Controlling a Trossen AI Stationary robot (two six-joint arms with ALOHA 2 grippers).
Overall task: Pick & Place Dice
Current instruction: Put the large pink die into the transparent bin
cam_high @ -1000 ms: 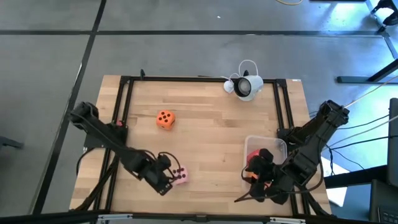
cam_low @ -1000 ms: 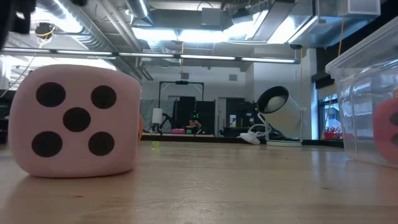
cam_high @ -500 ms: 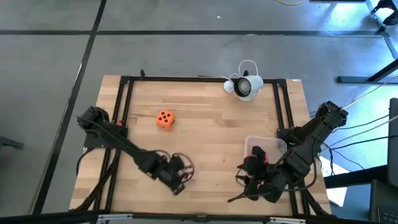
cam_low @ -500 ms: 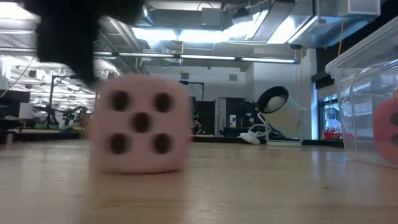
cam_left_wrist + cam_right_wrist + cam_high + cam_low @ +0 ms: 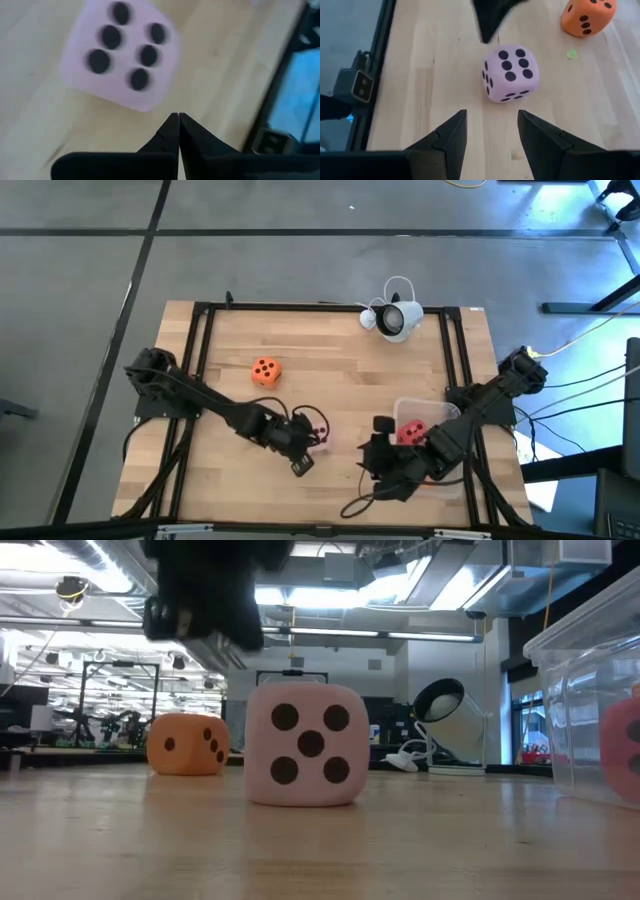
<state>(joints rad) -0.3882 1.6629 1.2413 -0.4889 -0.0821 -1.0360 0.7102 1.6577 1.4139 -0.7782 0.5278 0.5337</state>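
A pale pink die rests on the wooden table near its front middle, six pips up. My left gripper is shut, its tips in the air, higher than the die and to its left; it shows over the die in the low view. My right gripper is open and holds nothing; it points at the pink die from the right, a little way off. An orange die sits farther back on the left. A red die lies in the clear container. My left gripper's shut fingertips hover higher than the pink die's top, slanting down from the table's left. They do not touch it. The die sits flat on the table.
A white round lamp-like device with its cord stands at the table's far edge. A black frame runs along the table's left, far and right sides. Bare wood lies between the dice and the container.
My left gripper has swept toward the table's right, still shut, and the pink die has slid rightward along the table ahead of it. My right gripper has come from over the container toward the table's left and down, rolling its wrist, and now faces the pink die.
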